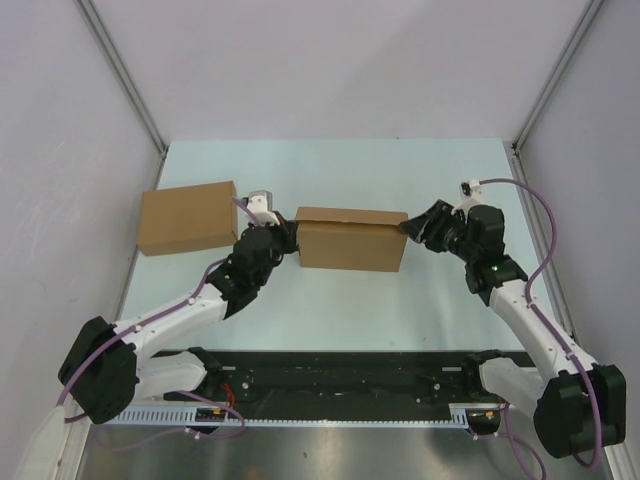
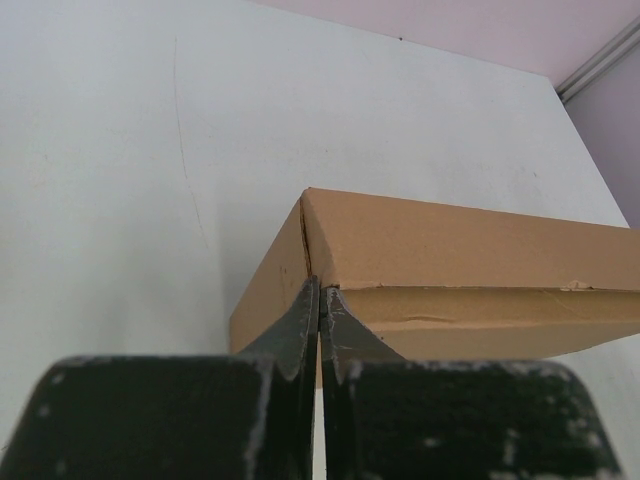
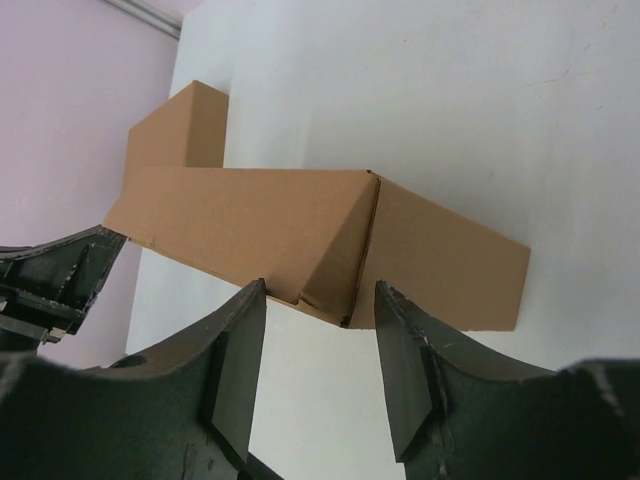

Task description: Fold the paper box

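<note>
L gripper (image 1: 288, 238) clenched at 9 o'clock end of paper box (image 1: 350, 242), R gripper (image 1: 408, 228) released, jaws astride its 3 o'clock corner: lopsided push could skew it & spring the fold.

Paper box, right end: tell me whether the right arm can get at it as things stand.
Likely yes. The right gripper is open and close up against that end of the paper box, with nothing between them.

The top camera looked down from behind, while both wrist cameras closely faced the paper box (image 1: 350, 242) from opposite ends.
</note>
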